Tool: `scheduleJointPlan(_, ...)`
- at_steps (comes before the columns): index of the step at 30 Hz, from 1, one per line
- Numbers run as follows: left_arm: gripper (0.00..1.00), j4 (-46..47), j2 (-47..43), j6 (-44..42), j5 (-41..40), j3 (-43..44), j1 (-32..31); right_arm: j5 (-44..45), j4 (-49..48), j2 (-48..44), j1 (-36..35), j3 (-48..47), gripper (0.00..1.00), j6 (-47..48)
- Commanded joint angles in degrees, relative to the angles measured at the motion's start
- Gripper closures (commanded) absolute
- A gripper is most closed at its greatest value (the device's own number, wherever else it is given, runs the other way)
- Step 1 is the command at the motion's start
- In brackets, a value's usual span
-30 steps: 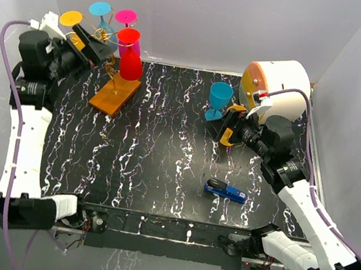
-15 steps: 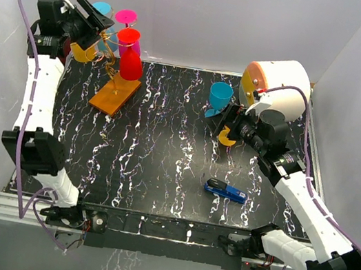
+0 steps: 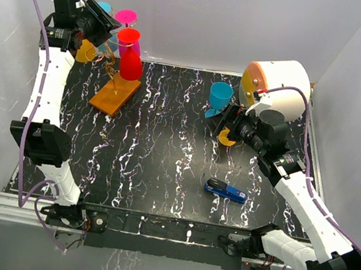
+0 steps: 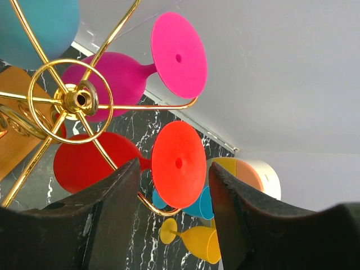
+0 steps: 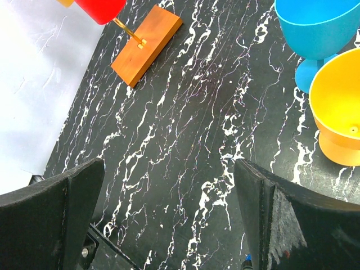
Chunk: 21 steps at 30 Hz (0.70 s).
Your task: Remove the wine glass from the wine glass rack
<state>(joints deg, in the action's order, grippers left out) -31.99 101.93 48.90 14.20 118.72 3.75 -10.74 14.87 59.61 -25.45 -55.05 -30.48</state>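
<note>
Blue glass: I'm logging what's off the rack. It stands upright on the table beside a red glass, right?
Not quite. The blue glass stands upright on the table beside a yellow glass, not a red one. The right wrist view shows the pair side by side.
</note>
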Motion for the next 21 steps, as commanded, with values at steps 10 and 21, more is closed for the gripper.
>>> scheduleJointPlan(10, 0.54, -3.39, 0.66, 1.60, -5.49, 3.39, -2.62, 1.12, -2.34, -1.53, -0.21, -2.52, 0.01, -0.45)
scheduleJointPlan(21, 0.59, -2.56, 2.29, 2.69, -4.49, 3.64, -3.22, 1.51, -2.45, -2.30, -0.21, -2.22, 0.01, -0.29)
